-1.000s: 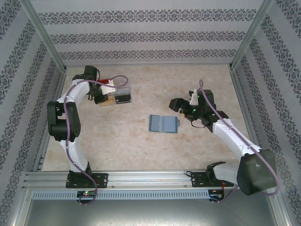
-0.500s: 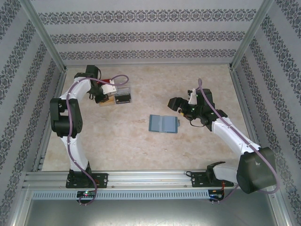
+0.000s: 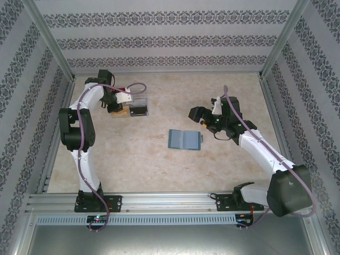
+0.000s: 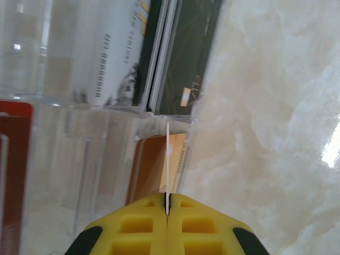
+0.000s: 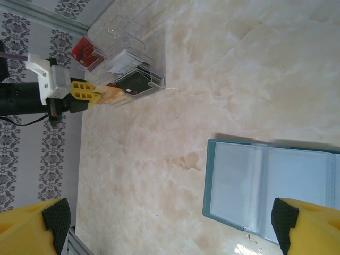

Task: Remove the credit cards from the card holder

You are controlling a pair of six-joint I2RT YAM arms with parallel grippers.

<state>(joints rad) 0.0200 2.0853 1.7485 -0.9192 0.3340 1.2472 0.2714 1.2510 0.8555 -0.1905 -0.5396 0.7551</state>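
The card holder (image 3: 185, 139) lies open and flat in the middle of the table, its blue-grey panels showing clear slots (image 5: 249, 180). My left gripper (image 4: 168, 204) is shut on a thin credit card (image 4: 168, 159), seen edge-on, above the near compartment of a clear tray (image 4: 79, 133). Another tan-orange card (image 4: 151, 164) lies in that compartment beneath it. From the right wrist view, the left gripper (image 5: 87, 94) holds the tan card (image 5: 114, 95) at the tray's near end. My right gripper (image 5: 170, 218) is open and hovers to the right of the card holder (image 3: 200, 114), nothing between its fingers.
The clear tray (image 3: 139, 109) stands at the back left and also holds a red card (image 5: 85, 50) and a black card (image 5: 137, 81). Patterned walls and a metal frame enclose the table on three sides. Bare marble surface lies around the card holder.
The left arm has drawn slightly toward the far wall with the card at the tray. The right gripper has drifted a little up and left, still open.
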